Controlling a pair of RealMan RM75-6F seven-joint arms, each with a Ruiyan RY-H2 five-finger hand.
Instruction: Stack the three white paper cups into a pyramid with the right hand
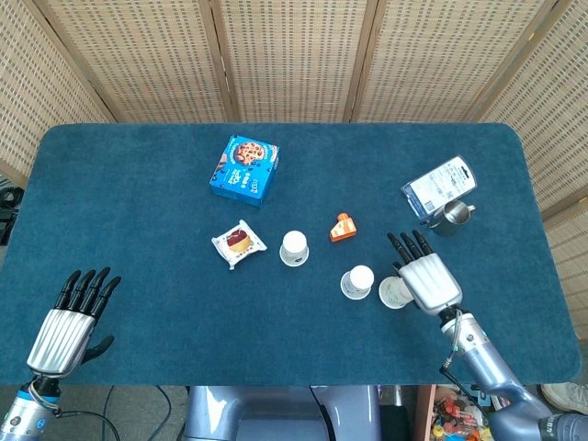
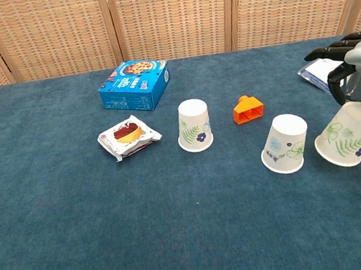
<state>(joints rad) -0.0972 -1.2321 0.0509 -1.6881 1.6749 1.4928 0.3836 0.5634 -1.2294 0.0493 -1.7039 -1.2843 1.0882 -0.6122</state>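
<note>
Two white floral paper cups stand upside down on the blue table: one (image 1: 294,248) (image 2: 194,125) near the middle, another (image 1: 357,281) (image 2: 285,143) to its right. My right hand (image 1: 424,280) (image 2: 358,60) holds the third cup (image 1: 395,292) (image 2: 346,134) mouth-down and tilted, low over the table, just right of the second cup and apart from it. The fingers stretch out over its top. My left hand (image 1: 73,317) hovers over the near left edge, fingers apart and holding nothing; it shows only in the head view.
A blue cookie box (image 1: 244,170) lies at the back left. A wrapped cake (image 1: 239,243) sits left of the first cup, and an orange piece (image 1: 343,228) lies between the cups. A printed packet (image 1: 440,185) and a small steel cup (image 1: 451,216) are at the right.
</note>
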